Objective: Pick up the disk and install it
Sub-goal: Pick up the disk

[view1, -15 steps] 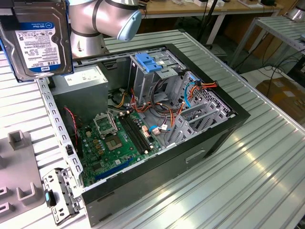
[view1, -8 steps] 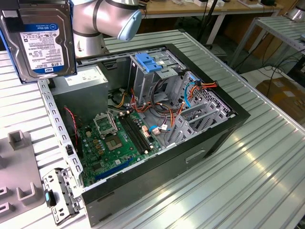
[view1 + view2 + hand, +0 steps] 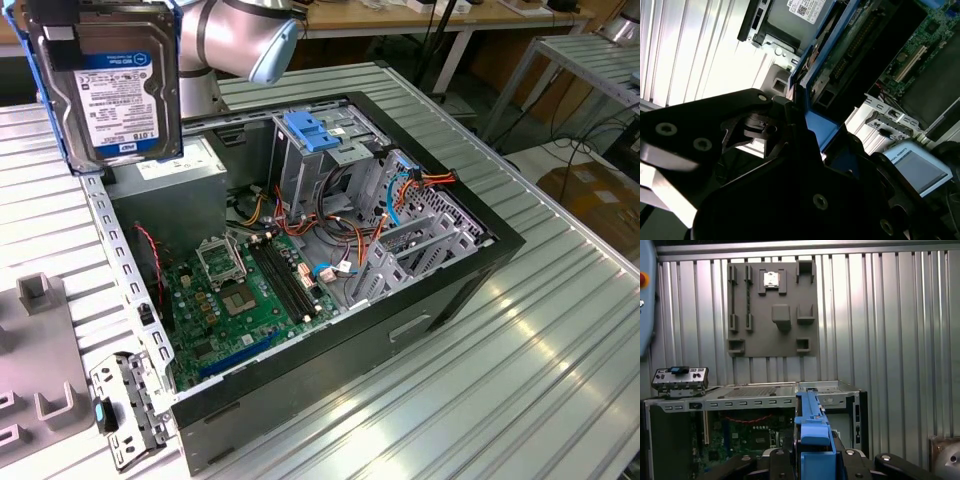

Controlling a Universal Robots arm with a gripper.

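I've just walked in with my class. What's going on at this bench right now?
The robot arm's gripper has its jaws closed on the disk, holding it by its blue bracket. The disk is lifted in the air, clear of the open computer case, and is not yet installed in it.

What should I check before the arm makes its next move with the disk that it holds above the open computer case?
1. Grip on the disk: ok; its blue bracket sits in the claw in the first wrist view.
2. Disk lifted off the table: ok.
3. Computer case open: ok; the motherboard shows.
4. Drive cage free for the disk: cannot tell.
5. Cables clear of the cage: not ok; orange and blue ones run close beside it.
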